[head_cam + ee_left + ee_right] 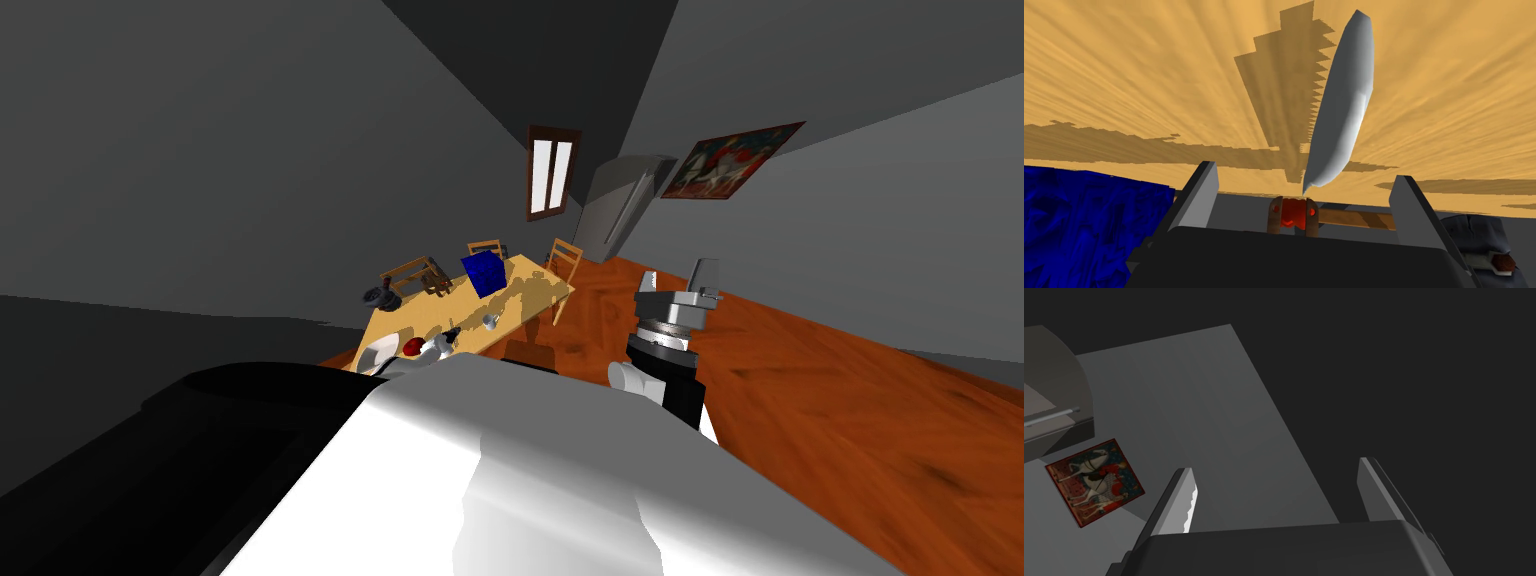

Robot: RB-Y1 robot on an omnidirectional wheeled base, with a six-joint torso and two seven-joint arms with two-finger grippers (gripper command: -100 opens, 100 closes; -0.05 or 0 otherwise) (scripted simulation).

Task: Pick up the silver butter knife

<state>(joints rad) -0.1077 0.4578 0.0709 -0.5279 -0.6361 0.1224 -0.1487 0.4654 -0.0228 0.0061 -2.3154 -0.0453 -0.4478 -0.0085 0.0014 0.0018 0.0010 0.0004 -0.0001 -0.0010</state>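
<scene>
Hovering open left hand (1305, 172) over slim pale-grey butter knife (1344, 100) on tan wood-grain desk (1124, 75); probably light, stiff, slippery: pinch across its width; right hand (1276, 468) open

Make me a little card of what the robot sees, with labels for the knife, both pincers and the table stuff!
knife: grey, over the table, pointing into the left pincer's gap
left pincer: open, not touching the knife
right pincer: open, raised at the robot's right
table: light wood
box: blue, next to the left pincer
picked up yet: no
</scene>
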